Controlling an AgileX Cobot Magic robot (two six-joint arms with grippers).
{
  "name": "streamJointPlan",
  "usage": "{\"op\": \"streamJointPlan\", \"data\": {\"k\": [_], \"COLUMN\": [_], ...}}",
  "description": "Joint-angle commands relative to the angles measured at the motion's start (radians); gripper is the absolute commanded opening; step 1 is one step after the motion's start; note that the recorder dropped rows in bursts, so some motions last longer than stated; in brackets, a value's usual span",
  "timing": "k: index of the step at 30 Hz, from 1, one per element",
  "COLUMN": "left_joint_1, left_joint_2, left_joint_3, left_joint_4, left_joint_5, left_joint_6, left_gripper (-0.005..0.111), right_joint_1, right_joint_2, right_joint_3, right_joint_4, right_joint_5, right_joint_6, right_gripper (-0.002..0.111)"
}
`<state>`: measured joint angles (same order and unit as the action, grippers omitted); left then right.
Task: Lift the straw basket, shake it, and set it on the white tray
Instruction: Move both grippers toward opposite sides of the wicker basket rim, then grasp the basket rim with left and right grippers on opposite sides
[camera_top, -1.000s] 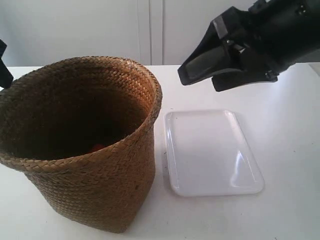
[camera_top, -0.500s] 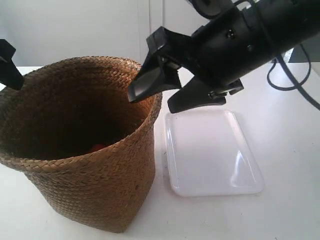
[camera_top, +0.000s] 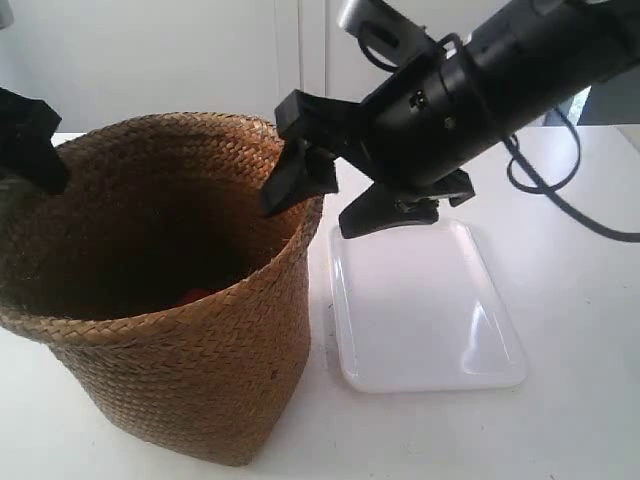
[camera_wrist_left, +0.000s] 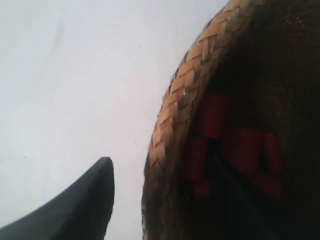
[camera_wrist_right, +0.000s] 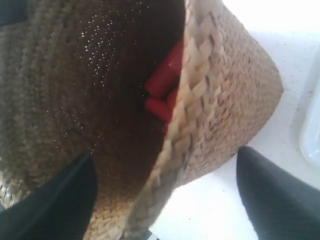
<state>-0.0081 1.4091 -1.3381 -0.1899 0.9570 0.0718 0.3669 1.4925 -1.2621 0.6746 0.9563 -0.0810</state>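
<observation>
Right pincer (camera_wrist_right: 165, 155) wide open, astride straw basket (camera_wrist_right: 230, 90) rim

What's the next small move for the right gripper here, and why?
Probably close the right gripper on the straw basket: its jaws are open and straddle the braided rim, one finger inside, one outside, and the basket sits on the table, not yet lifted.

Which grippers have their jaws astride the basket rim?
Both grippers: one jaw of each is inside the basket, the other outside. The left wrist view shows one jaw inside, one outside.
</observation>
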Motion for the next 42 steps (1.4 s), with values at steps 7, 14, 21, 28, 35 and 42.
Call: {"op": "streamJointPlan", "data": {"k": [7,14,21,28,35,42], "left_joint_1": [0.003,0.003,0.003,-0.064,-0.221,-0.288], "left_joint_2": [0.098,0.110,0.043,-0.140,-0.318,-0.520], "left_joint_3": [0.003,0.003,0.003,0.122,0.338,0.484], "left_joint_4": [-0.098,-0.182,-0.277,-0.311,-0.311,-0.307], "left_joint_5": [-0.005,-0.015,-0.128,-0.388,-0.606,-0.705], "left_joint_6": [0.015,0.048,0.118,0.118,0.146,0.146], "left_gripper": [0.061,0.022,0.000,0.000,0.000,0.000], "right_joint_1": [0.045,0.045,0.045,0.045,0.045,0.054], "right_joint_2": [0.116,0.130,0.073,-0.046,-0.129,-0.362], "right_joint_3": [-0.004,-0.004,-0.004,-0.004,0.014,0.202], "right_joint_4": [0.031,0.079,-0.052,-0.213,-0.238,-0.249], "right_joint_5": [-0.085,-0.083,-0.222,-0.307,-0.246,-0.365], "right_joint_6": [0.008,-0.015,-0.050,-0.047,-0.115,-0.113], "right_gripper": [0.051,0.008,0.000,0.000,0.000,0.000]}}
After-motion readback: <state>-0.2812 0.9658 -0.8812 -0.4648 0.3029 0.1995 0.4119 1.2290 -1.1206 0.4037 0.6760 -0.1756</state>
